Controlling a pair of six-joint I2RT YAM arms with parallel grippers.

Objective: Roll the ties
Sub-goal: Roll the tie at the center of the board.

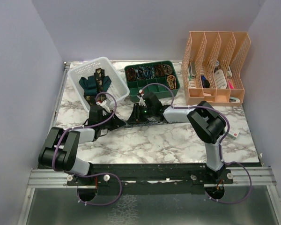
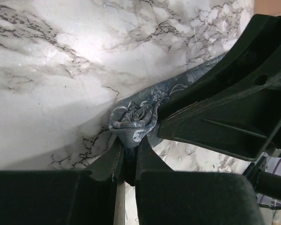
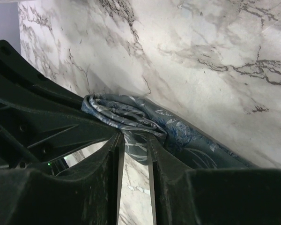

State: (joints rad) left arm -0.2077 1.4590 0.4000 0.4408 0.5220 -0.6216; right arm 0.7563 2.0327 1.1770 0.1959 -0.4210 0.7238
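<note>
On marble table (image 2: pixel 61 70), blue-grey tie (image 2: pixel 136 117) part-rolled — left gripper (image 2: pixel 129 151) pinching roll, right gripper (image 3: pixel 135 140) part open at it

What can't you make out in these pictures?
Tie: top view, covered by the left hand and right hand; unrolled length unclear.
Ties in the basket: top view, tangled, too small to count.
Organizer contents: top view, too small to identify.
</note>
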